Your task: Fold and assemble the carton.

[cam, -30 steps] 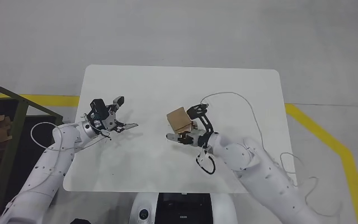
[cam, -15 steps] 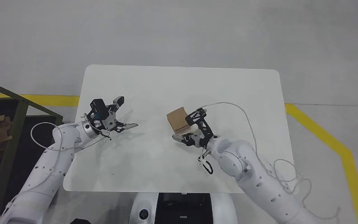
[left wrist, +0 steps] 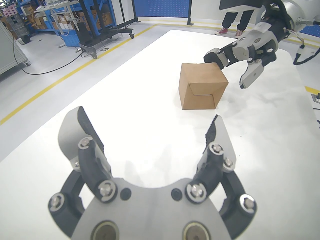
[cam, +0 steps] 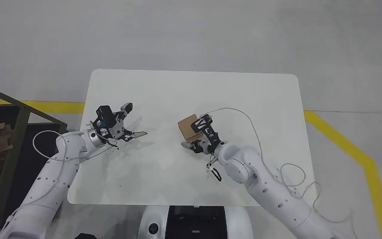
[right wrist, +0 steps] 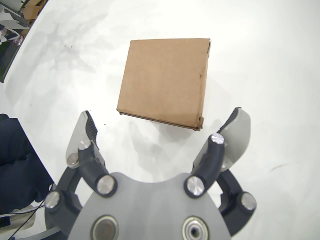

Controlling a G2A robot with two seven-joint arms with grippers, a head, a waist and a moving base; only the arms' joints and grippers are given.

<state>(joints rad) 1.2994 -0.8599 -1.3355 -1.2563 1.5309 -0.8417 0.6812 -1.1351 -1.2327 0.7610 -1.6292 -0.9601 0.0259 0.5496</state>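
and here's the carton (right wrist: 163,81): plain brown cardboard, matt and a little fibrous, with raw, slightly frayed edges at one corner. under it the surface (right wrist: 250,38) is white and smooth, with a soft sheen that picks up faint shadows. on the left pincer (left wrist: 147,118) the finger plates are brushed silvery metal, the links matt black plastic, the round bolts shiny metal. its pads (left wrist: 91,131) look like dark ribbed rubber. same on the right pincer (right wrist: 162,112): brushed metal, black links, polished screw heads. the right arm (cam: 256,170) wears a glossy white plastic shell.
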